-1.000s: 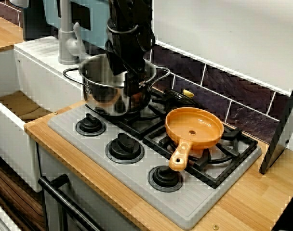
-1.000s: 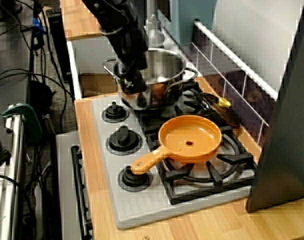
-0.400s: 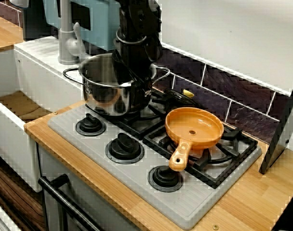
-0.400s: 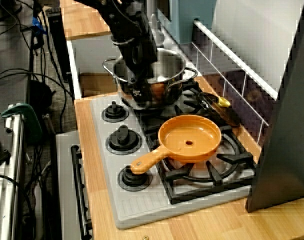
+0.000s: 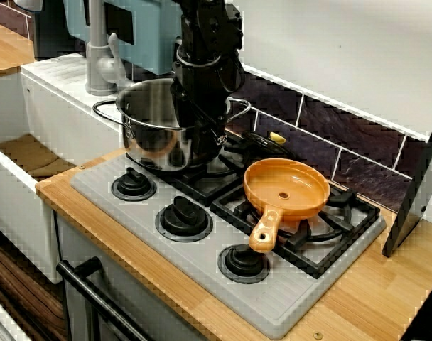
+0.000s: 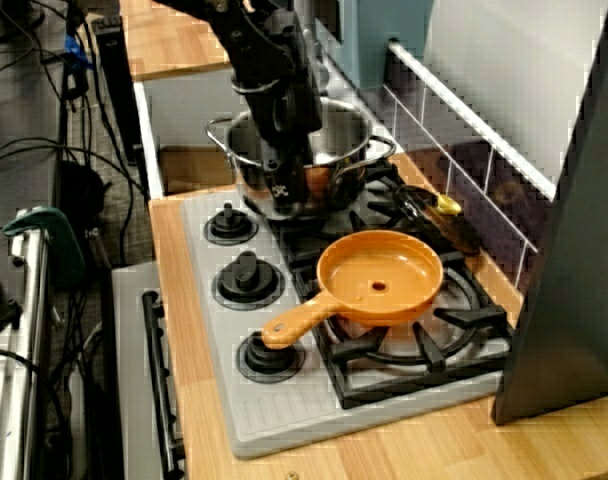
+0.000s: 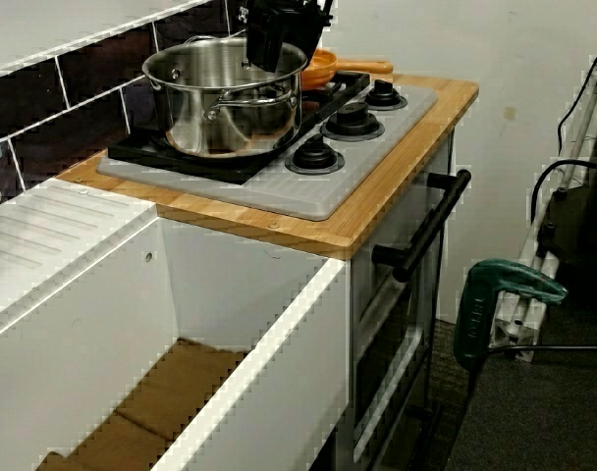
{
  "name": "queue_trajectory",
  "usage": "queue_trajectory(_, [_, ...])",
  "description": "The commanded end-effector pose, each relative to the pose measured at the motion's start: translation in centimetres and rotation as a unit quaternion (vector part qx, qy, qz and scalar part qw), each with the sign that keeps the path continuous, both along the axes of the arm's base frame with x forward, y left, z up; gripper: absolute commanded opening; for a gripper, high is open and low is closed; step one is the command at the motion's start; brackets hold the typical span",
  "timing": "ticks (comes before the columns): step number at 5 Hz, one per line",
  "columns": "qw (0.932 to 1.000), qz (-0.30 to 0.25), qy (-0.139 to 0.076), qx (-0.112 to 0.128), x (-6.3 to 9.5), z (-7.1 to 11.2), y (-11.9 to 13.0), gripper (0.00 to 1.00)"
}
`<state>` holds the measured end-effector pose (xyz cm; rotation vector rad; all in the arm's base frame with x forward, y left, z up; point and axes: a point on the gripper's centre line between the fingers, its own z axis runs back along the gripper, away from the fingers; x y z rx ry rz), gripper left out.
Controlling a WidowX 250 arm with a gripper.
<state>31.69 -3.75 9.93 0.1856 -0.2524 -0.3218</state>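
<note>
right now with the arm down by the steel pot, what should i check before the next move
1. Jaws of the black end effector open or shut: cannot tell, they blur against the metal.
2. Hold on the shiny stainless steel pot: cannot tell; the end effector is at its rim.
3. Pot upright and level on the black burner grate: ok.
4. Gap between the pot and the orange frying pan: ok, the pan sits on the next burner.
5. Room beside the end effector toward the tiles: not ok, a black lid with a yellow knob lies close by.
</note>
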Motion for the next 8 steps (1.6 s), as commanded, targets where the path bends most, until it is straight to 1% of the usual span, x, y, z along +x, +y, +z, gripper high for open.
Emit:
queue_trajectory(1, [0.9997, -0.01, -0.022, -0.007, -0.3, 2.5, 0.4, 0.0])
queue_trajectory(2, [0.9996, -0.01, -0.024, -0.008, -0.2, 2.8, 0.7, 0.0])
queue_trajectory(4, [0.9994, -0.006, -0.033, -0.013, 0.2, 4.1, 1.0, 0.0])
queue_trajectory(5, [0.9992, -0.011, -0.037, -0.012, 0.4, 4.3, 0.4, 0.0])
queue_trajectory(7, [0.9989, -0.017, -0.042, -0.014, 0.0, 4.3, -0.8, 0.0])
queue_trajectory(8, [0.9987, -0.022, -0.045, -0.006, 0.0, 3.8, -1.6, 0.0])
